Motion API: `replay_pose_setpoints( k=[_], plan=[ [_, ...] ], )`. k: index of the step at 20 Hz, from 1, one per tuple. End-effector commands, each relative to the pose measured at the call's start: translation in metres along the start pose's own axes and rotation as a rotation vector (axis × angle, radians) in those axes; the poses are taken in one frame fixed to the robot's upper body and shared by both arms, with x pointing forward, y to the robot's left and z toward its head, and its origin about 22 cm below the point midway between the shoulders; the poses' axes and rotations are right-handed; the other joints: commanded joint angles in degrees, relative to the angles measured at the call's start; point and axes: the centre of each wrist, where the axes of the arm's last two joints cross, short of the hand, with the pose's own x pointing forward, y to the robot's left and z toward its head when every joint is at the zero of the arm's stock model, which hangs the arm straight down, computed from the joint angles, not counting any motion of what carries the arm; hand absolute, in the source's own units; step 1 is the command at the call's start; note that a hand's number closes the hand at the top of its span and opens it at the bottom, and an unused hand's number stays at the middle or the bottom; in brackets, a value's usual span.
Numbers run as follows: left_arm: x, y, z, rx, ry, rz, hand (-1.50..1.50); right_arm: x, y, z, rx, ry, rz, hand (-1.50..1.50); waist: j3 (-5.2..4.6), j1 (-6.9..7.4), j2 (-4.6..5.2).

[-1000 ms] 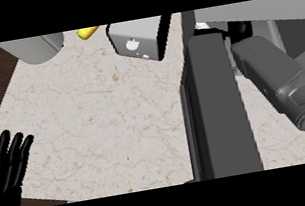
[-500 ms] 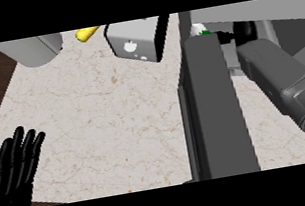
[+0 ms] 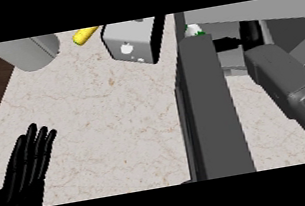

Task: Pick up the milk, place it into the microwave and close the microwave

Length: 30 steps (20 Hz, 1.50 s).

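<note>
Milk carton [image 3: 193, 30] showed just beyond the open microwave door's [image 3: 209, 110] far end, the right hand hidden behind that door, fingers indeterminable; placement step judged underway, hand withdrawal and door closing next; left hand [image 3: 27, 164] moved right above the counter, fingers straight.

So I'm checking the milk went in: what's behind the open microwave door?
Behind the microwave door, at its top end, a small white and green object peeks out, possibly the milk. The right forearm reaches in there; its hand is hidden, so any hold cannot be seen.
</note>
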Motion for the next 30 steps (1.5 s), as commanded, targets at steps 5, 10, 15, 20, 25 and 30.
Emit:
replay_pose_setpoints(
  k=[5,10,15,20,25,30],
  plan=[
    [0.002,-0.012,-0.003,-0.002,0.000,0.013,-1.50,-0.013,-0.006,0.009,0.008,0.015,-0.079,-1.50,-0.04,-1.26,-0.78],
    [-0.018,-0.015,-0.008,-0.038,0.049,0.019,-1.50,-0.034,0.019,0.042,0.033,0.006,-0.119,-1.50,-0.13,-3.00,-1.22],
    [-0.013,-0.023,-0.005,-0.074,0.056,0.040,-1.50,-0.044,0.008,0.048,0.093,0.002,-0.247,-1.50,-0.13,-3.47,-1.82],
    [-0.039,-0.022,-0.024,-0.162,0.104,0.039,-1.50,-0.065,0.018,0.079,0.119,0.005,-0.326,-1.50,-0.23,-5.61,-2.44],
    [-0.044,-0.034,-0.028,-0.299,0.142,0.010,1.50,-0.083,0.006,0.100,0.147,0.012,-0.363,-1.50,-0.31,-7.16,-3.27],
    [-0.060,-0.041,-0.047,-0.337,0.152,-0.036,1.50,-0.103,-0.002,0.132,0.174,-0.026,-0.372,-1.50,-0.38,-8.18,-3.72]
  ],
)
